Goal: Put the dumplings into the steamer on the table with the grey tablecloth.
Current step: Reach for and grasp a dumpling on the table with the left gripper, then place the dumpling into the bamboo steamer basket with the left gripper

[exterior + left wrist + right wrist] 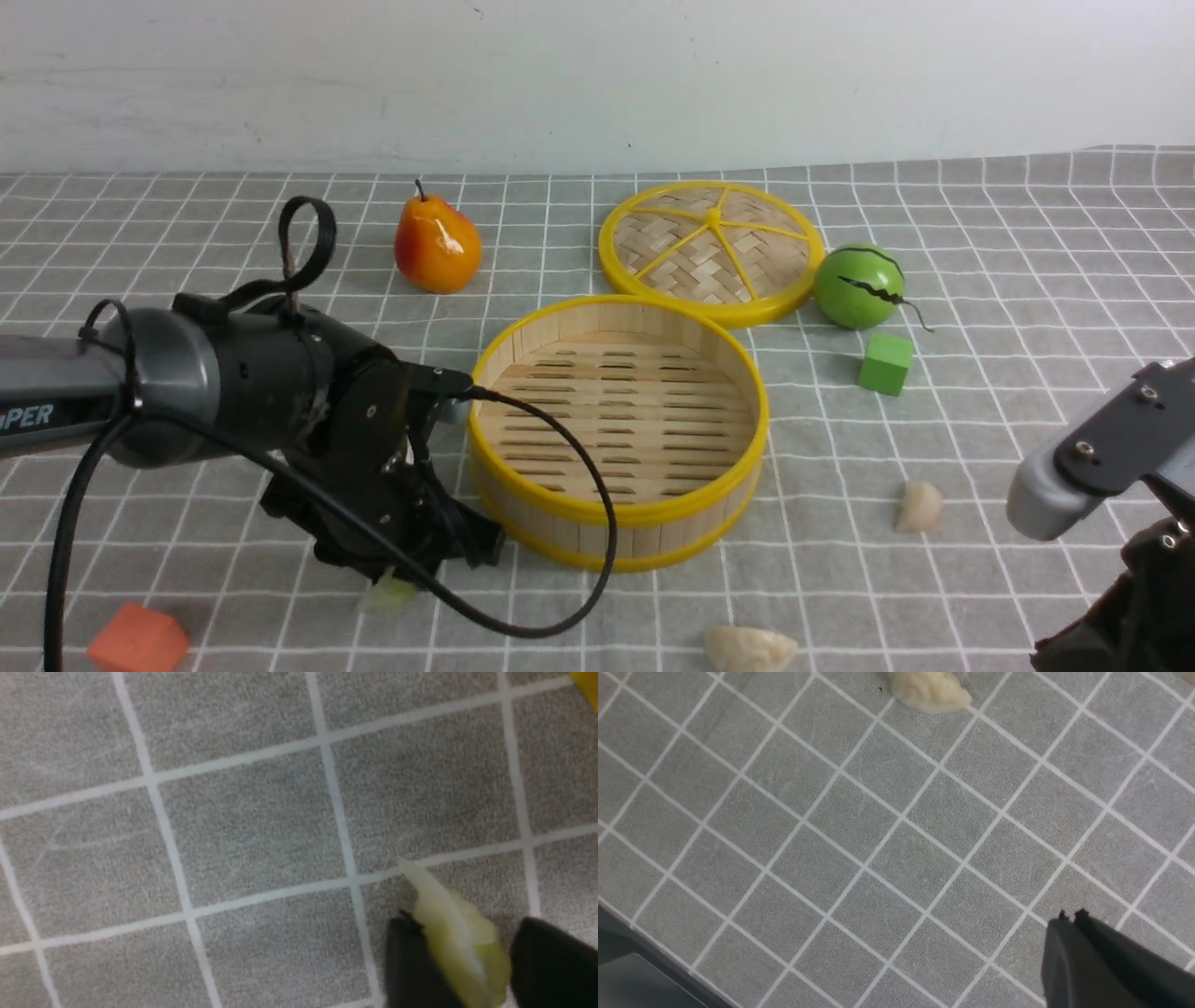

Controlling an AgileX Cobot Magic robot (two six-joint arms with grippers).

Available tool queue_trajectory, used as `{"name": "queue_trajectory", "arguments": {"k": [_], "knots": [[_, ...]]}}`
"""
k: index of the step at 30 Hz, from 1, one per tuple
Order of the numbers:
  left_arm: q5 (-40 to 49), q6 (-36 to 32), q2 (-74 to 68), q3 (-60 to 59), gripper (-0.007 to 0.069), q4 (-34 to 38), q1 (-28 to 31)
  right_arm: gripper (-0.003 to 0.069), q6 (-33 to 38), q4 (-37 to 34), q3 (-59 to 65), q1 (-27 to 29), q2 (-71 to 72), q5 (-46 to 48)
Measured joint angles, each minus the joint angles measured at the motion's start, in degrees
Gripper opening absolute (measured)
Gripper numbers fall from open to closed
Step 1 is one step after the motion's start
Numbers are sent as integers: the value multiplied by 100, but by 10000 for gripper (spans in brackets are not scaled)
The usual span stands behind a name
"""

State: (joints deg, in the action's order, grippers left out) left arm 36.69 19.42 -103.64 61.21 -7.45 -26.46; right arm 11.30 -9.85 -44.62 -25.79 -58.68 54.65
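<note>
One cream dumpling (750, 649) is half cut off; the left pincer (465, 924), low beside the steamer (618, 429), grips the green dumpling (467, 952); the right pincer (1070, 914) is closed, empty.

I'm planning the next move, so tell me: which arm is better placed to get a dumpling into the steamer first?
Left. The left gripper has its fingers either side of the pale green dumpling, near the steamer. The right gripper is shut over the grey tablecloth, apart from the cream dumpling.
</note>
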Motion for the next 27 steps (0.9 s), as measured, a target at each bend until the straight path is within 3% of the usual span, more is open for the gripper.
{"name": "queue_trajectory", "arguments": {"k": [1,9,15,21,27], "knots": [[125,-1,0,82,188,6,0,1,-3,0,0,0,0,-5],[1379,-207,140,1286,193,278,0,8,-3,0,0,0,0,-11],[1499,-294,-8,2727,193,1244,-7,12,-3,-18,0,0,0,-62],[1642,-297,-1303,4414,193,2091,-41,20,-3,-41,0,0,0,-323],[2047,-143,-2538,5749,193,1473,-444,21,-7,-41,0,0,-7,-337]]}}
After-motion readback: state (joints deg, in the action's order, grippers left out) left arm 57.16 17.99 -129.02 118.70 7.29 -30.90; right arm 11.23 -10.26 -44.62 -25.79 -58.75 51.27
